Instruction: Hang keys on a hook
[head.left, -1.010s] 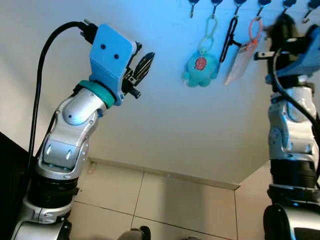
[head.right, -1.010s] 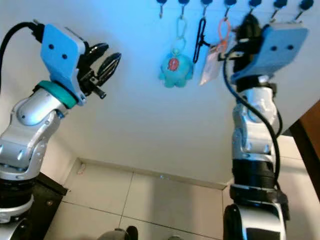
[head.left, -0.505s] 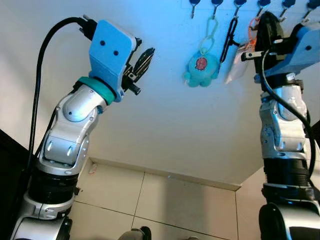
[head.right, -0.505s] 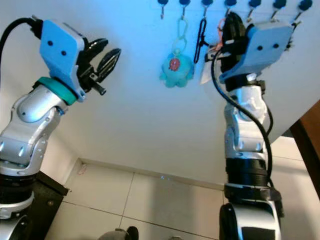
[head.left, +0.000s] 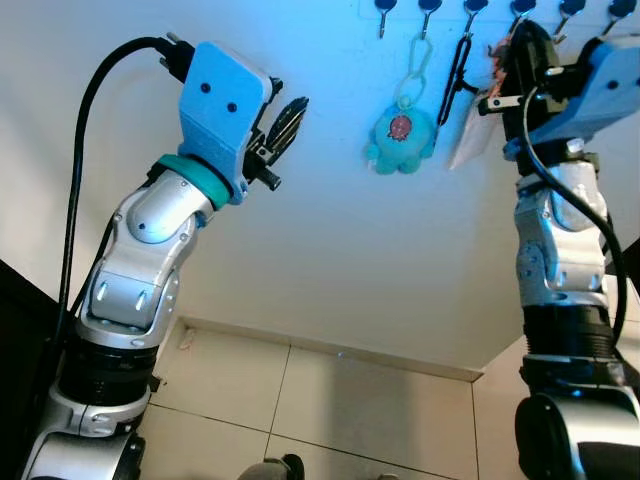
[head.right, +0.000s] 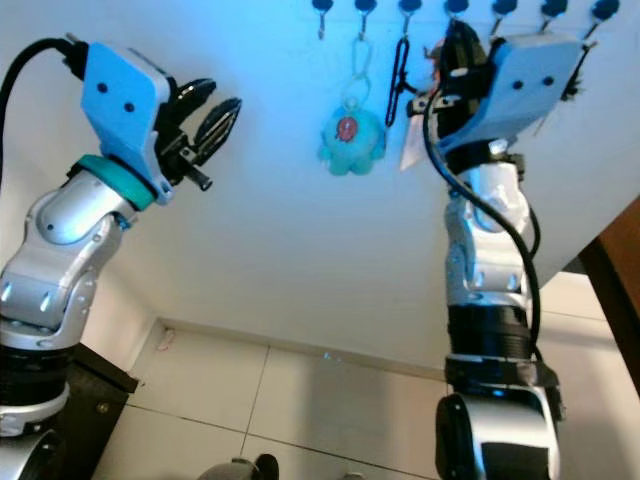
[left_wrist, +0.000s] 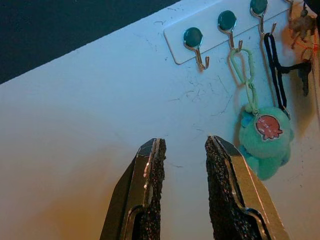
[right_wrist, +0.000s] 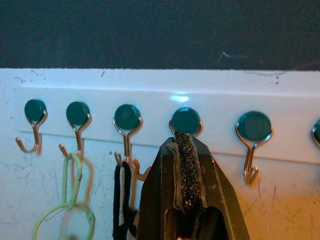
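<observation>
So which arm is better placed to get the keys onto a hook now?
The right. The right gripper is shut and raised directly below the fourth hook on the hook rack. The left gripper is open, holds nothing and points at bare wall, off to the side.

The right claw (head.right: 458, 50) reaches the hook rail (head.right: 460, 8), seemingly at orange-ringed keys (head.right: 420, 125) beside a teal plush (head.right: 347, 135)

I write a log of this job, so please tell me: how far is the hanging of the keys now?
Done: the teal plush and a black strap already hang on hooks. In hand: the right gripper, fingers together, is up at the fourth hook; what it holds is hidden. Left: releasing and withdrawing. The left gripper is open and idle.
</observation>
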